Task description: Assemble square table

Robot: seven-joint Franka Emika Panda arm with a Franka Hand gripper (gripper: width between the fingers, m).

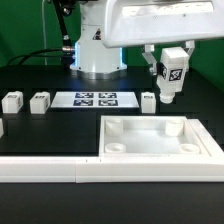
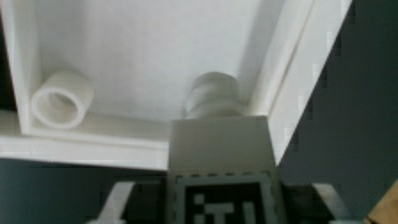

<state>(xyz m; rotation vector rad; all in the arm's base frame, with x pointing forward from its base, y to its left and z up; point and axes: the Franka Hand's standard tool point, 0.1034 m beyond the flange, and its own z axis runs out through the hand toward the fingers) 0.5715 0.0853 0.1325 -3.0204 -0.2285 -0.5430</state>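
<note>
white leg (image 1: 172, 80) pinched in the jaws, long axis near upright, hanging above the far corner of the tabletop (image 1: 135, 152); nearest socket (image 2: 61, 101) sits off to one side of the leg tip.

One square table slab (image 1: 150, 150), five tagged block legs (image 1: 40, 100), one marker board (image 1: 95, 98), one long white rail (image 1: 50, 172)

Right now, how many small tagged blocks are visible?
5 blocks, exterior view: two left of the marker board, one right of it, one in the end effector, one cut off at the left edge. More may hide.
</note>
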